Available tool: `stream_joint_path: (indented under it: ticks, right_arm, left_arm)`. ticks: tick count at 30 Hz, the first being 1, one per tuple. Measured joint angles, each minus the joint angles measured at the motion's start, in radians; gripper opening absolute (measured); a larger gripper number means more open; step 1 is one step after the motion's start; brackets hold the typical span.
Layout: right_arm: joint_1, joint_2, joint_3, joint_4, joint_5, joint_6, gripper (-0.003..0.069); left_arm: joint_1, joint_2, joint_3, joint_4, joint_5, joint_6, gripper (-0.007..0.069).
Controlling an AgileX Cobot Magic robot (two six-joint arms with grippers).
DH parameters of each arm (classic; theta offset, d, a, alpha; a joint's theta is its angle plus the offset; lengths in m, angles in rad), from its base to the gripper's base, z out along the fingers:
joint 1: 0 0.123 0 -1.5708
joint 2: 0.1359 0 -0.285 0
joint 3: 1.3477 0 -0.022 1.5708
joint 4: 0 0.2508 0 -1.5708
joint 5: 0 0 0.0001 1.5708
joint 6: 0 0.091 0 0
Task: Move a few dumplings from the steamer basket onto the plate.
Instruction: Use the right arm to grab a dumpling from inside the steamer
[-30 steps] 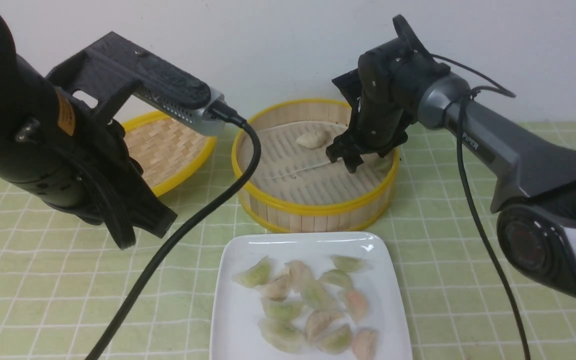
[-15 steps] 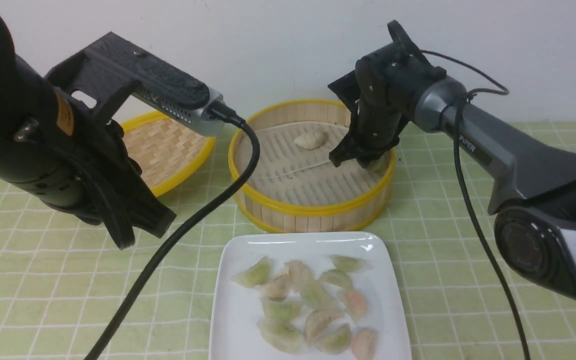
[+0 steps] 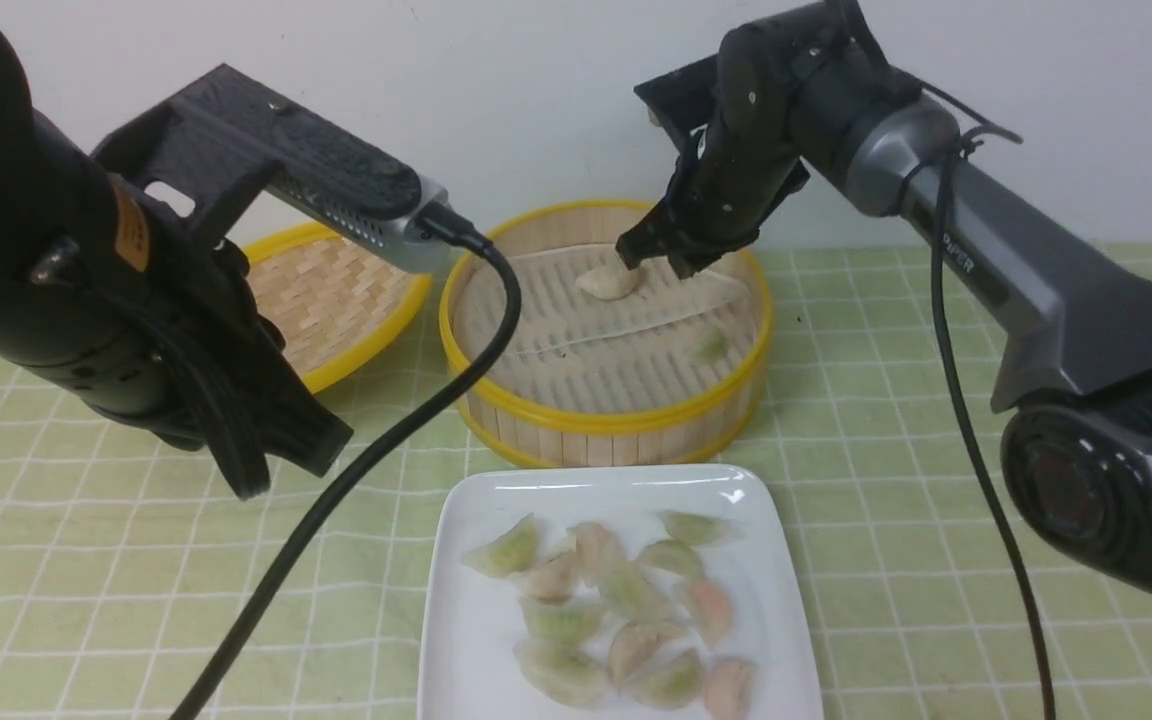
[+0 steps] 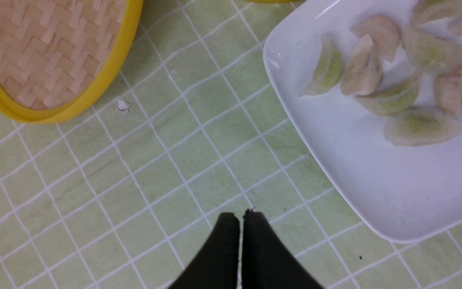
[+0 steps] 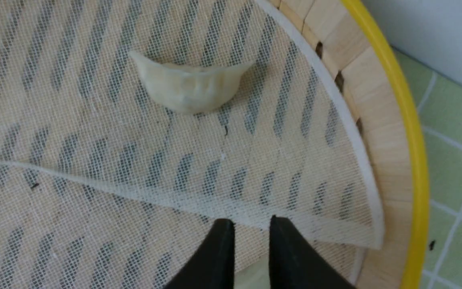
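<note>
1. My target is the off-white dumpling. It lies on the liner in the far half of the steamer basket, the only one lying plainly on top of the sheet.
2. The right gripper hangs over that far side, raised off the sheet. Its jaws stand a narrow slit apart, and I see nothing between them.
3. In the right wrist view the off-white dumpling lies ahead of the fingertips and off toward my left, not in line with the slit.
4. Its long axis runs roughly left to right across the basket, about parallel with the line from one fingertip to the other. As I judge it, closing like this would squeeze it end to end. I would spread the jaws wider and turn the wrist so that they close across its short, plump side.
5. A greenish dumpling shows dimly near the basket's right wall. It seems to sit under a folded part of the liner, but I cannot tell for sure.
6. The left gripper has its fingers pressed together over the checked cloth, between the lid and the plate. It is well apart from the basket, so the right arm is the nearer one.
7. The plate sits just in front of the basket, already holding a cluster of dumplings, with bare room along its left side.
</note>
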State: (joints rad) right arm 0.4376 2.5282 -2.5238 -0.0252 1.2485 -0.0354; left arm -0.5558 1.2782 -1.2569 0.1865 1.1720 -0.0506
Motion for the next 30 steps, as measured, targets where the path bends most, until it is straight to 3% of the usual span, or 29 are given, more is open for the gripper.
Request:
stream_joint_path:
  ticks: [9,13,17,21,30]
  right_arm:
    - [0.0,-0.016,0.16,0.0,0.002,0.102,0.0457]
    - [0.0,-0.015,0.16,0.0,0.0,0.111,0.0524]
    - [0.0,0.007,0.159,0.0,-0.019,0.111,0.0492]
    - [0.0,0.011,0.152,0.006,-0.018,0.077,0.029]
    - [0.0,-0.148,0.206,0.109,-0.004,0.067,0.0289]
  left_arm:
    - [0.0,0.0,0.0,0.009,0.0,0.0,-0.0006]
    - [0.0,0.0,0.0,0.012,-0.001,0.0,-0.0006]
    - [0.0,0.0,0.0,0.012,-0.001,0.0,-0.0006]
    - [0.0,0.0,0.0,0.012,-0.001,0.0,-0.0006]
    - [0.0,0.0,0.0,0.012,0.001,0.0,-0.0006]
